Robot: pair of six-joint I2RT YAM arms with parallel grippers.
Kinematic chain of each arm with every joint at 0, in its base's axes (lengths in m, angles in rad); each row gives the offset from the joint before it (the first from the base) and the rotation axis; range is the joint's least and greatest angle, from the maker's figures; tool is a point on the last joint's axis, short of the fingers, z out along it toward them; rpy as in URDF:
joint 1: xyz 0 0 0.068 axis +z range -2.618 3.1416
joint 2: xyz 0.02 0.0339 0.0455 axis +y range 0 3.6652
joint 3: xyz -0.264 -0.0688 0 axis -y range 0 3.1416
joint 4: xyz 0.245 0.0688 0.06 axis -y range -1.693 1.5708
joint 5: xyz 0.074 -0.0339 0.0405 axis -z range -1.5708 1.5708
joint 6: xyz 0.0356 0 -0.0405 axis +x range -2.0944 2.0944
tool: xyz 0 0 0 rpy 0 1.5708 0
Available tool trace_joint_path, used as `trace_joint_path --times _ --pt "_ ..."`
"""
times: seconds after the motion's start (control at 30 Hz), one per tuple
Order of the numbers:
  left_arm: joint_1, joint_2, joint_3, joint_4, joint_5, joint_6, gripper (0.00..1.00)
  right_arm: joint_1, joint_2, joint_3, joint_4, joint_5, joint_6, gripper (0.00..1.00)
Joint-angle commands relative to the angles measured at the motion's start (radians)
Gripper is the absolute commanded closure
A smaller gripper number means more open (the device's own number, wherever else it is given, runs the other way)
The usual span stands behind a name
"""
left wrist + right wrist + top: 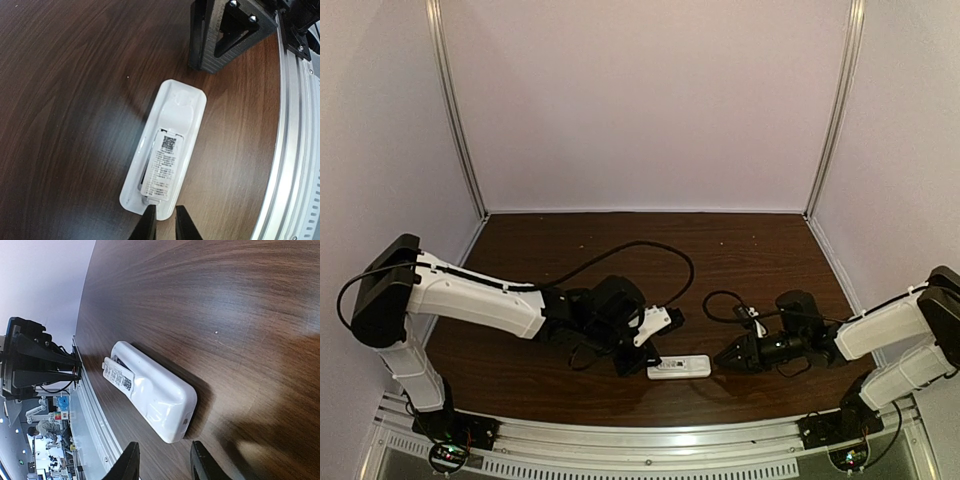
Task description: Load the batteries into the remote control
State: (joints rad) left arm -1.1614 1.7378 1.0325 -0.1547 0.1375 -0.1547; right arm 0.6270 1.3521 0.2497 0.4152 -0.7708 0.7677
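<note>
The white remote control point(680, 367) lies face down near the table's front edge. Its labelled battery cover point(167, 160) sits on the back, slightly askew, with a dark slit along one side. The batteries are not in view. My left gripper point(165, 222) is at the cover end of the remote, its fingers nearly together with nothing between them; in the top view it point(642, 362) is just left of the remote. My right gripper point(162, 460) is open just off the remote's other end point(165, 400), not touching it; from above it point(720, 362) is right of the remote.
A metal rail point(295, 150) runs along the table's near edge, close beside the remote. A black cable point(650, 248) loops over the table behind the left arm, and another point(725, 300) behind the right. Walls enclose the back and sides.
</note>
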Motion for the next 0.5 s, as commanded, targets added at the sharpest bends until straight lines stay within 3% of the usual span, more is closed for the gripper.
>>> trace_joint_path --times 0.0,0.47 --pt "0.017 0.016 0.008 0.012 0.018 0.016 0.86 0.012 0.026 0.002 0.049 -0.002 0.010 0.65" --pt "0.023 0.061 0.018 0.021 0.051 0.033 0.88 0.022 0.078 0.030 0.073 -0.010 0.008 0.66"
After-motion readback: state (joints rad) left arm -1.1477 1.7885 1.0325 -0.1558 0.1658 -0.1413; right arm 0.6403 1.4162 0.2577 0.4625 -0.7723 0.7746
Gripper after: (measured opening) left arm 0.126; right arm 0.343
